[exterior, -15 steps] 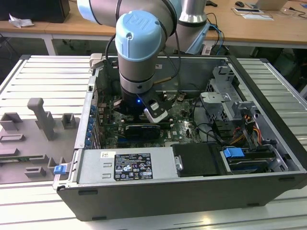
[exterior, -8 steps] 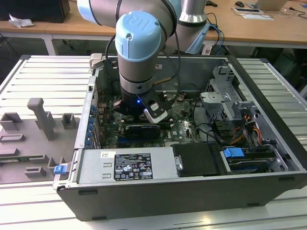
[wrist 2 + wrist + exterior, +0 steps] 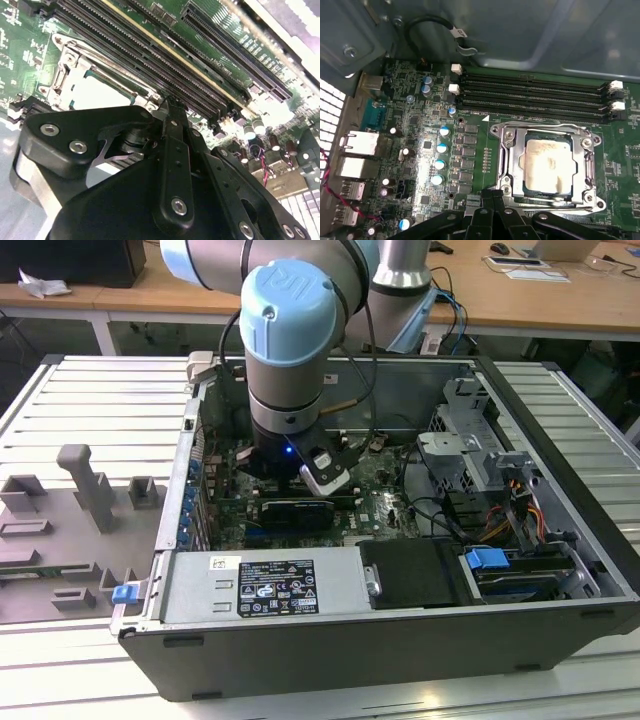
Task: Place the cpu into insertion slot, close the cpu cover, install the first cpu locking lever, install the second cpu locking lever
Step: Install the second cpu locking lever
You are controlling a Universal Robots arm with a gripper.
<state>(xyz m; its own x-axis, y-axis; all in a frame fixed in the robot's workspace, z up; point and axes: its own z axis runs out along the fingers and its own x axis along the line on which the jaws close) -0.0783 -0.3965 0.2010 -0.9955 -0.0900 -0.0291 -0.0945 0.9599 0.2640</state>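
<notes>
Gripper [image 3: 492,200] hovering just beside socket [image 3: 547,165] on green board [image 3: 470,150], fingers pressed together, gripping nothing. Chip [image 3: 550,160] sitting inside socket, pale face showing through window of cover [image 3: 512,150], which is lying flat over it. Arm [image 3: 290,330] reaching down into open computer case [image 3: 400,640].

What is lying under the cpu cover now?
Through the window of the closed cpu cover, the cpu shows its pale metal face. The insertion slot beneath is covered, so its contacts cannot be seen.
</notes>
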